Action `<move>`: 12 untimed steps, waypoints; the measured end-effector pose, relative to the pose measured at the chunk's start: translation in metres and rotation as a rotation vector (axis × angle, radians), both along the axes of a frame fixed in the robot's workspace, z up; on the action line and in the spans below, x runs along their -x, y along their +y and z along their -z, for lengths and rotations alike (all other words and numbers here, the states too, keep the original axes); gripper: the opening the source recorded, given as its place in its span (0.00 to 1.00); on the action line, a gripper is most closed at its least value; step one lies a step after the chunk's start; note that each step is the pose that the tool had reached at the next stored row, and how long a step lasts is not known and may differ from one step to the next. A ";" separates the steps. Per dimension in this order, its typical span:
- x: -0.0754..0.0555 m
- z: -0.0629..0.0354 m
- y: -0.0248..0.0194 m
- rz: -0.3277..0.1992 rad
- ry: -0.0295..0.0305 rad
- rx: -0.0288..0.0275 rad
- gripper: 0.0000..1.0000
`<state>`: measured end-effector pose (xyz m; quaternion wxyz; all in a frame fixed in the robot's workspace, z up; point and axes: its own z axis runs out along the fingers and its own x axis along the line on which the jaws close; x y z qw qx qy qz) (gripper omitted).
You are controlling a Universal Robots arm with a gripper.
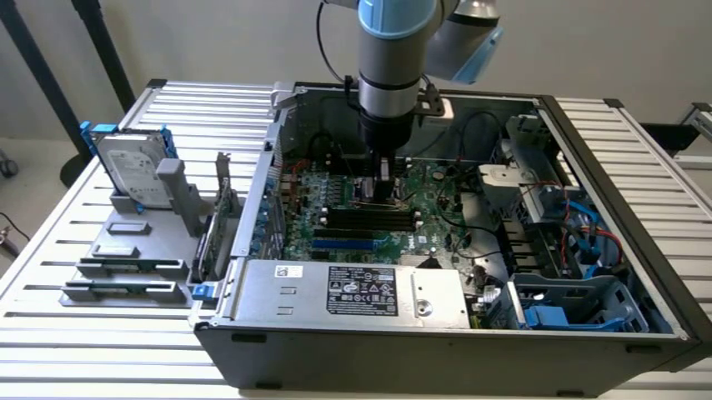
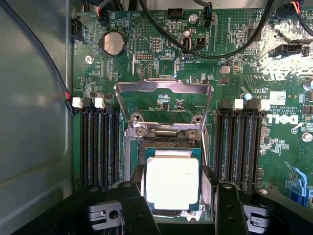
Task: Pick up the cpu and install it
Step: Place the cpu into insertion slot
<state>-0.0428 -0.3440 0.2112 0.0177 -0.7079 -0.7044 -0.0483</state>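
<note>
Dark end effector clamps the cpu by two edges over the motherboard's open socket.

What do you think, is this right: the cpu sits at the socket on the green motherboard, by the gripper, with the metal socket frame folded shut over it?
Not quite. The wrist view shows the metal socket frame swung open, standing clear of the cpu, not folded shut. The rest holds: the cpu sits at the socket on the green motherboard, by the gripper.
</note>
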 end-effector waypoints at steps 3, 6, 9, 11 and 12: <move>0.000 0.0010 0.0008 0.003 0.0000 0.0001 0.55; 0.000 0.0020 0.0024 0.007 0.0000 0.0000 0.55; 0.000 0.0030 0.0049 0.012 -0.0001 0.0000 0.55; 0.000 0.0037 0.0053 0.013 -0.0001 -0.0002 0.55; 0.000 0.0041 0.0053 0.014 -0.0001 -0.0001 0.55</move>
